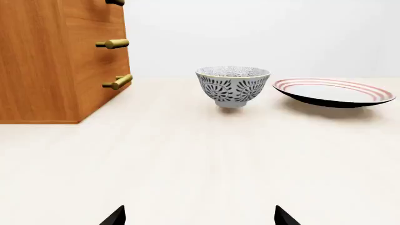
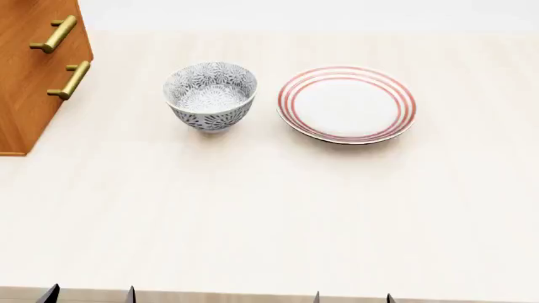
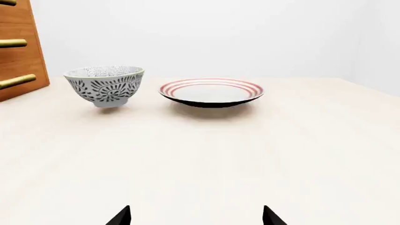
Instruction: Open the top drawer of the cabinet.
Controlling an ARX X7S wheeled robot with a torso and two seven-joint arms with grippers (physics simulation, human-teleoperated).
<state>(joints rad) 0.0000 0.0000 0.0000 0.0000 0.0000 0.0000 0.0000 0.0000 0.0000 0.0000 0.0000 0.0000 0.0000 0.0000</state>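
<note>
My left pincer and right pincer both sit low at the near edge of the table, tips spread apart and holding nothing, well short of everything. The cabinet stands at the far left of the table. From the left wrist I see three brass handles down its front; the highest one is cut by the frame edge, and that marks the top drawer, apparently shut flush. In my judgement nothing of the task is begun. The main risk is taking the wrong handle: the three look alike, the head view shows only two, and a reach aimed from there could land on a lower drawer. A second risk is a skewed pull, since I face the cabinet at an angle and the fingers might slip off the round bar. The bowl stands near the cabinet's front, the plate just beside it; a right-arm reach would pass in front of both, but the left arm has the shorter path.
</note>
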